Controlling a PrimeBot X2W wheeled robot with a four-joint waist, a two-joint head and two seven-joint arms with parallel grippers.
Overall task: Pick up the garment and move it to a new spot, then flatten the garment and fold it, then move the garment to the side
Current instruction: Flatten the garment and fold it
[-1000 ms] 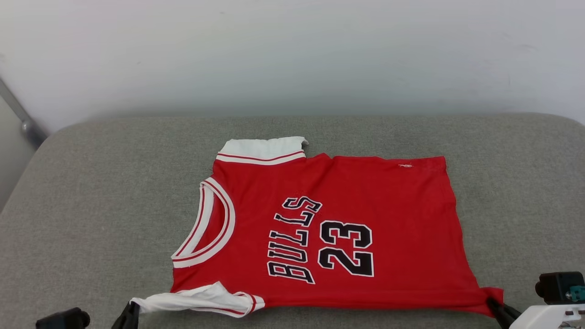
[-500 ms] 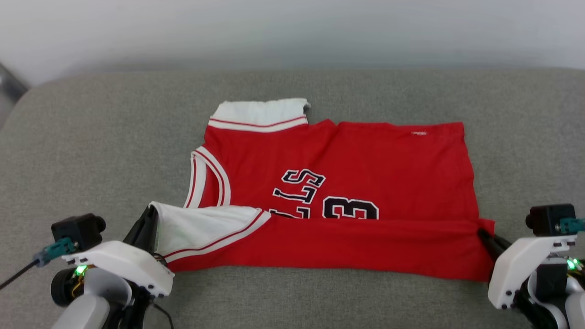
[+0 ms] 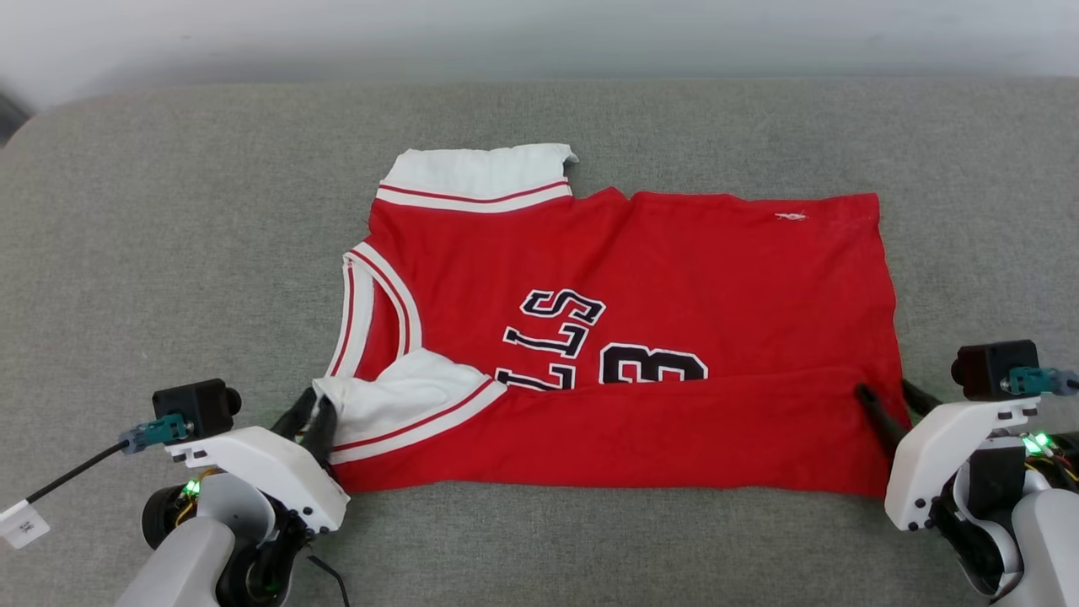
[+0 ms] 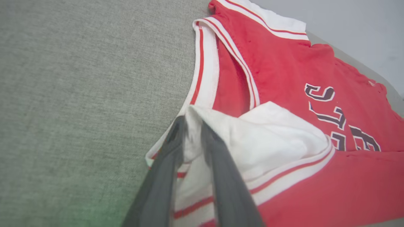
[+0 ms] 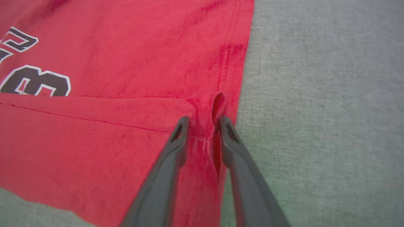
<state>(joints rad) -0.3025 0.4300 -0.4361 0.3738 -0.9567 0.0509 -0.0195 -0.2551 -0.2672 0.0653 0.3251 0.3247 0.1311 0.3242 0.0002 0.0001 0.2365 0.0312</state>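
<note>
Plain indoor test setup, lab-like; exact kind of room unclear. Work surface is a wide grey upholstered pad (image 3: 169,211) with rounded corners, set against a plain white wall (image 3: 539,34).

The garment (image 3: 641,278) lay on the cushion (image 3: 169,253), its 6 o'clock strip folded onto the rest (collar (image 3: 379,312) toward 9 o'clock). The left gripper (image 3: 314,411) straddled its 8 o'clock corner, the right gripper (image 3: 883,389) its 4 o'clock corner.

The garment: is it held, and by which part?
It is not held. The left gripper straddles the garment at its white sleeve; the right gripper, jaws apart, straddles its hem corner.
</note>
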